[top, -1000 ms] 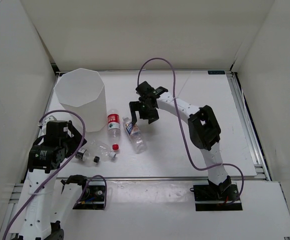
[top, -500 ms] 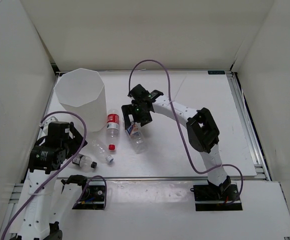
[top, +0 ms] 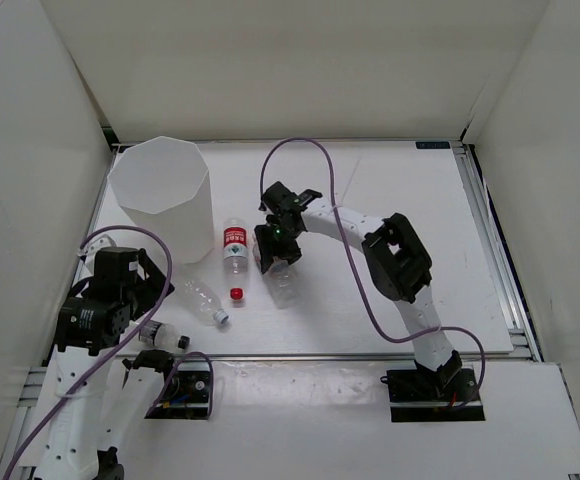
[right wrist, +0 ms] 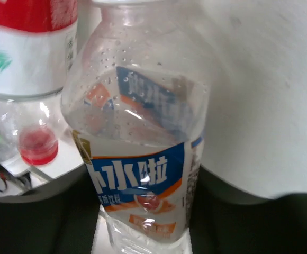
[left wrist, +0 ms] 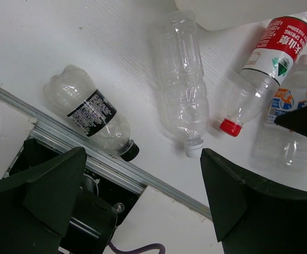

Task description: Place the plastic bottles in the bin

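Observation:
The white faceted bin stands at the far left. Three plastic bottles lie to the near side of it: a red-labelled one, a clear unlabelled one and a short dark-capped one on the table's near rail. My right gripper is shut on the blue-and-white-labelled bottle, its dark fingers on both sides of the body. My left gripper hangs open above the short bottle, nothing between its fingers.
A metal rail runs along the table's near edge, with the left arm's base below it. White walls enclose the table on three sides. The right arm's purple cable arcs over the middle.
My right gripper came down over the blue-and-white bottle and shut on it. The left arm shifted slightly toward the near edge, and the short bottle rolled nearer the rail.

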